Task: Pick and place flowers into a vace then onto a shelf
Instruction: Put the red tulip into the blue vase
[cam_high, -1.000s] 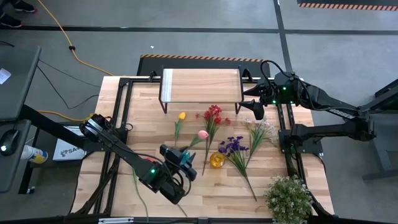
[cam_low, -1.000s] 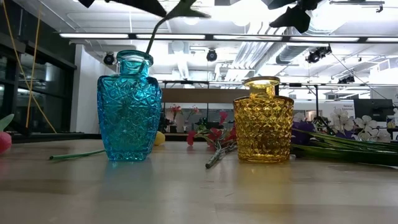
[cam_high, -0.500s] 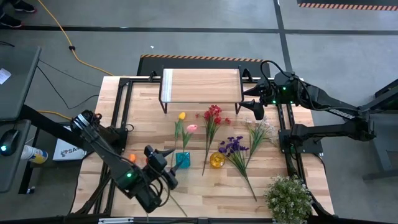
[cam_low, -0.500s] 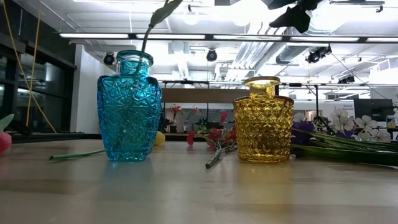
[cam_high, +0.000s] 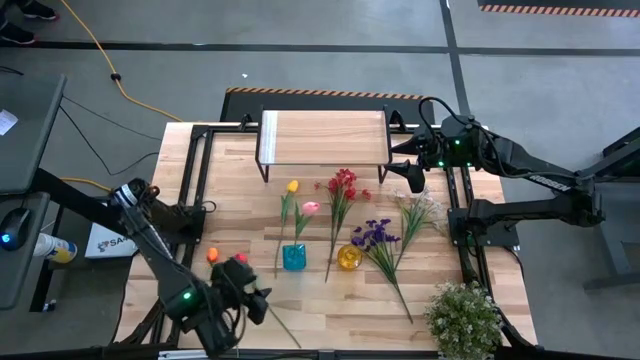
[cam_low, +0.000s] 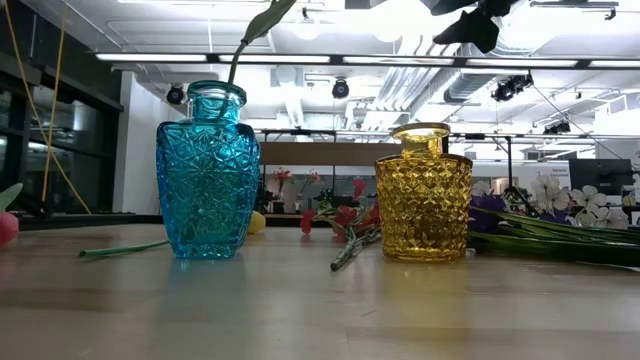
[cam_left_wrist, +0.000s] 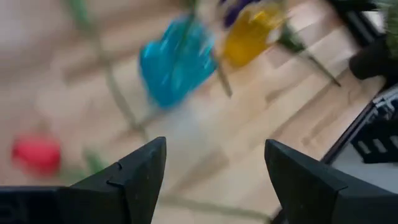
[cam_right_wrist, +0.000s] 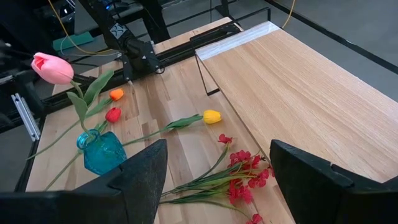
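A bushy pale-green potted plant (cam_high: 464, 320) stands at the 4 o'clock corner of the wooden surface (cam_high: 420, 300). A black metal frame (cam_high: 196, 170) borders the surface at 9 o'clock. On the grey floor beyond, a yellow cable (cam_high: 105, 70) runs toward 10 o'clock. A black-and-orange hazard strip (cam_high: 320, 94) edges the surface at 12 o'clock. Ceiling light strips (cam_low: 330, 60) show in the low view.

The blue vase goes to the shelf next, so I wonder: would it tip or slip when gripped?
The blue vase looks like faceted glass, so probably slippery and breakable. Its narrow neck and the tall pink tulip leaning out suggest it could tip if bumped high up.
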